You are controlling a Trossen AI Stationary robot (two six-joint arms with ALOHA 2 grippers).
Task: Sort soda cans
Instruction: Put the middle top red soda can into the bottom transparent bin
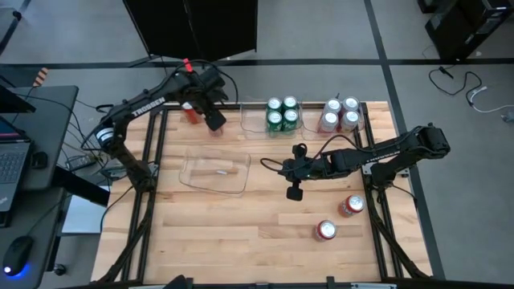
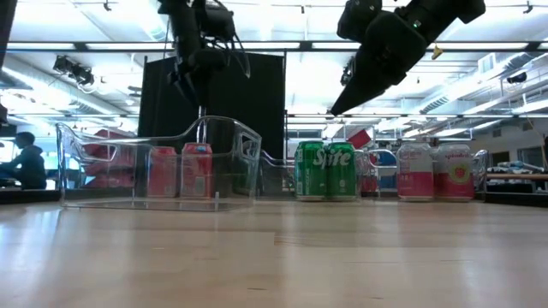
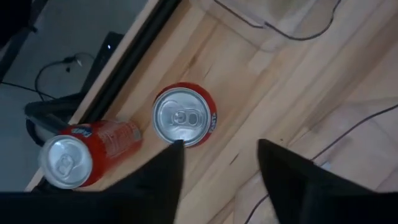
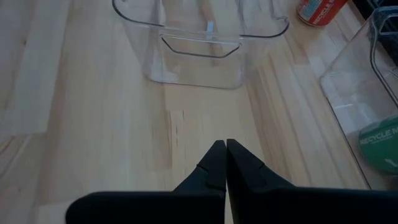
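Two red cans stand by the table's far left edge, one (image 3: 185,116) on its base just ahead of my open left gripper (image 3: 217,158), the other (image 3: 81,152) beside it. In the high view this gripper (image 1: 210,114) hovers next to them (image 1: 191,112). Green cans (image 1: 281,115) and silver-white cans (image 1: 341,115) fill clear bins at the far edge. Two more red cans (image 1: 351,205) (image 1: 325,231) sit on the near right of the table. My right gripper (image 4: 225,149) is shut and empty above mid-table (image 1: 295,172).
An empty clear bin (image 1: 215,171) sits left of centre, ahead of the right gripper (image 4: 199,37). Black frame rails (image 1: 157,160) run along both table sides. Cables trail off the far left edge. Bare wood spreads across the near half.
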